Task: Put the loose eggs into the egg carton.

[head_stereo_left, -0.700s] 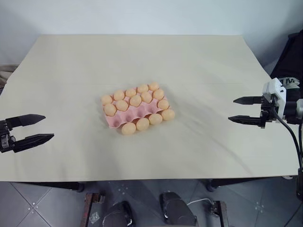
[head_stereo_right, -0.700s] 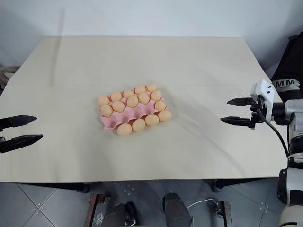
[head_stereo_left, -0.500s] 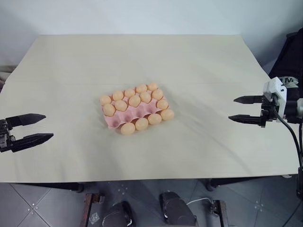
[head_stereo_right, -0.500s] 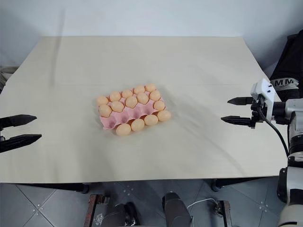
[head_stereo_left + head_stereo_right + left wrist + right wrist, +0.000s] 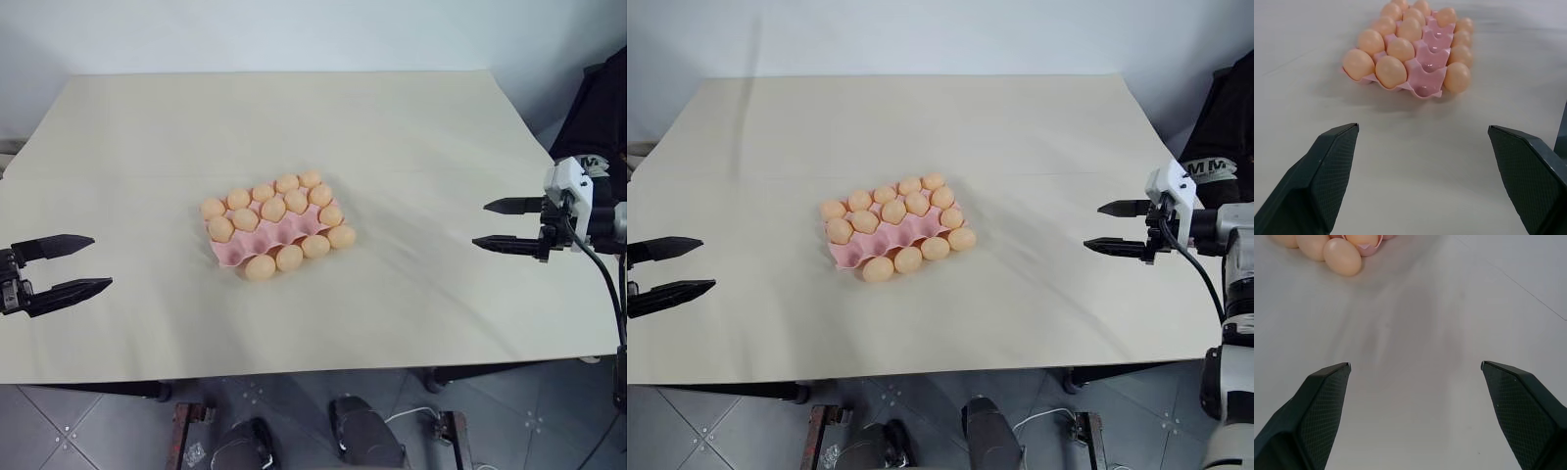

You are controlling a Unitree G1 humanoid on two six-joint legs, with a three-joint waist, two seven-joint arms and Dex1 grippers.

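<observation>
At the table's [image 5: 147, 127] left edge the left claw [image 5: 71, 263] hung spread wide, holding nothing and touching nothing, its two black fingers [image 5: 1322, 171] well apart. Near the middle of the table sat the egg carton [image 5: 257, 247], a pink tray set at a slant; ten eggs [image 5: 272, 209] filled its two far rows, five in each, while the near row of cups [image 5: 1435, 49] lay bare but for one egg at its right end. Four loose eggs [image 5: 302, 253] rested in a line on the table just beside that near edge, the rightmost one [image 5: 1342, 257] at the carton's corner. Over the table's right edge the right claw [image 5: 507, 224] hung equally wide and empty, well apart from the eggs.
</observation>
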